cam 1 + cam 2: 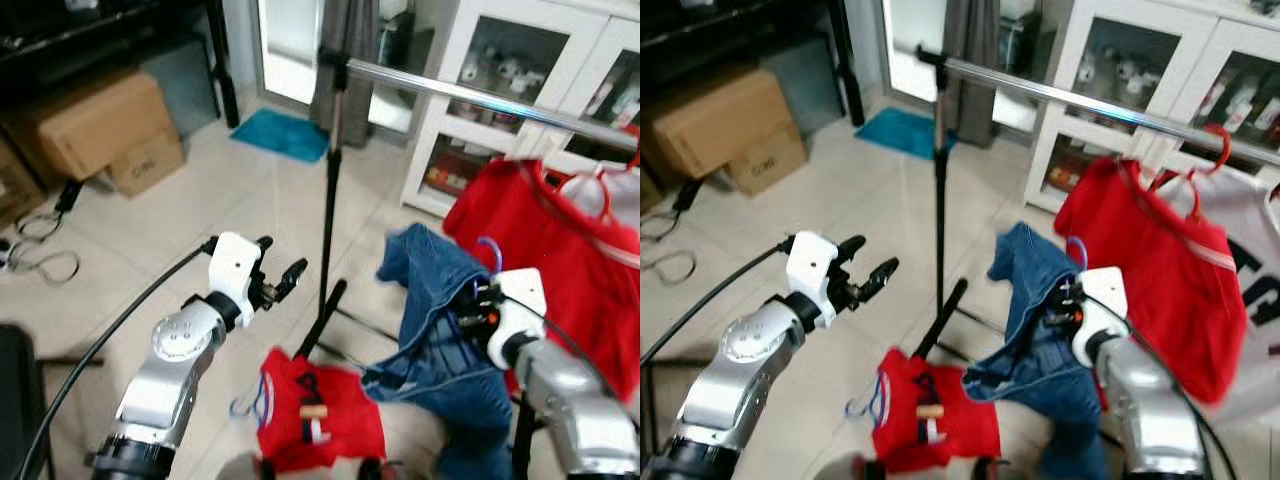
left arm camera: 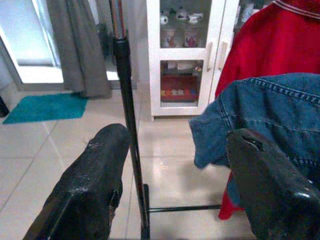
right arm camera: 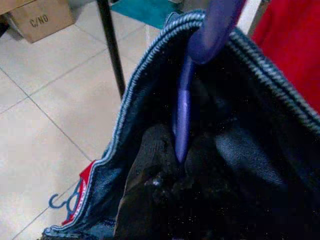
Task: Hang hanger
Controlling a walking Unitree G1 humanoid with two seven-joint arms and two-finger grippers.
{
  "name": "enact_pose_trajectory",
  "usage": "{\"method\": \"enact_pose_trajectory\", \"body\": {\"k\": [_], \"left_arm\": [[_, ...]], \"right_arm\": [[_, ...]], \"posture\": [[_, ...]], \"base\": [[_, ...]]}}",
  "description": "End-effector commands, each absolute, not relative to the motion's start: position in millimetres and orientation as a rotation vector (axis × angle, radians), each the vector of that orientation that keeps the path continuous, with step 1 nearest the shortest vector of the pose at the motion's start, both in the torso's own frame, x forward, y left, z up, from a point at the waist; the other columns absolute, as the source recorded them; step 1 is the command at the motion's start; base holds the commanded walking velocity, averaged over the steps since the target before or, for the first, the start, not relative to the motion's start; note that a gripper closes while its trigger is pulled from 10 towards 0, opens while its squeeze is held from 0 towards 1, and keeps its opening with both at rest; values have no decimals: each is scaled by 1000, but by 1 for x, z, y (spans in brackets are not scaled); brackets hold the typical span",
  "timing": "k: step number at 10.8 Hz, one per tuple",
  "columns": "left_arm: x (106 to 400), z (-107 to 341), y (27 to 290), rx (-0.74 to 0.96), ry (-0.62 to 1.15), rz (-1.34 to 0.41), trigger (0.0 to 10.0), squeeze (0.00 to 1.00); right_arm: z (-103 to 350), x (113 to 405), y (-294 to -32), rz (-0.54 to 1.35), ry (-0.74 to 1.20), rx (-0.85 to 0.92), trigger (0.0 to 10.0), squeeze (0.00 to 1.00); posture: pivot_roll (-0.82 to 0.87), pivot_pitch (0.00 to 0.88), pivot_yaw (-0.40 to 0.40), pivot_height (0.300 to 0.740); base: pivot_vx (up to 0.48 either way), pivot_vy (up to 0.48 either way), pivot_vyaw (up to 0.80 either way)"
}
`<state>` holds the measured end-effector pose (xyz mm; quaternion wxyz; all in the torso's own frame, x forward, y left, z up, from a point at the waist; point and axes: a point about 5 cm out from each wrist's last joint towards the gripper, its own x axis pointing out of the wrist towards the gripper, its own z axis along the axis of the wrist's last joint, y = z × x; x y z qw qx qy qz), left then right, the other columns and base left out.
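Right gripper [image 1: 478, 300] clamped, as far as the dark wrist view lets on, on a purple hanger [image 3: 186, 107] draped with a denim jacket [image 1: 440, 320], held below the chrome rail [image 1: 480, 97]. Left gripper [image 1: 285, 275] wide open, holding nothing, just beside the rack's black pole [image 1: 328, 210]. Below both, pale tiled floor [image 1: 190, 200] with a red shirt [image 1: 320, 410]. Beyond: white cabinet [image 1: 480, 60], teal mat [image 1: 282, 133], cardboard boxes [image 1: 100, 125].

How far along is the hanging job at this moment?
Done: a red shirt already hangs on the silver clothes rail. In hand: the right gripper is shut on the blue plastic hanger carrying the blue denim jacket, held below the rail. The left gripper is open and holds nothing. Left: hooking that hanger on the rail; another red garment lies on the floor.
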<state>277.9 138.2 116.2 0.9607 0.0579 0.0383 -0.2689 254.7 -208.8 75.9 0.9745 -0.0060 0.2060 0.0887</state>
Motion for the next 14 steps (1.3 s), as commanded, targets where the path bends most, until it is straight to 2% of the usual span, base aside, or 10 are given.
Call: {"method": "enact_pose_trajectory", "body": {"k": [1,4,5,6,9,10,11,13,14], "left_arm": [[277,118,138,127,69,-544,10000,0],[283,118,130,174,73,-650,10000,0],[289,123,126,153,77,-716,10000,1000],[299,130,115,151,57,-799,10000,1000],[322,133,91,211,20,-884,10000,1000],[320,137,74,182,-3,-1019,10000,114],[317,139,66,178,-17,-1086,10000,0],[313,137,57,145,-15,-1169,10000,0],[326,128,65,276,22,-1033,10000,0]], "right_arm": [[88,257,-205,181,364,-28,0,0],[101,262,-188,225,323,-19,0,0],[109,265,-181,254,301,-22,0,0],[124,270,-170,289,268,-8,0,0],[153,271,-139,459,203,53,0,0],[160,272,-132,491,193,50,0,0],[162,272,-129,504,193,51,0,0],[163,273,-123,520,202,50,0,0],[165,273,-121,534,202,55,0,0]], "posture": [[-51,14,-20,740],[-61,3,-15,740],[-62,2,-15,740],[-68,3,-10,740],[-83,3,-8,740],[-92,2,-3,740],[-97,2,2,740],[-97,5,2,740],[-97,5,2,740]], "base": [[0,0,0],[0,0,0],[0,0,0],[0,0,0],[0,0,0],[0,0,0],[0,0,0],[0,0,0],[0,0,0]]}}
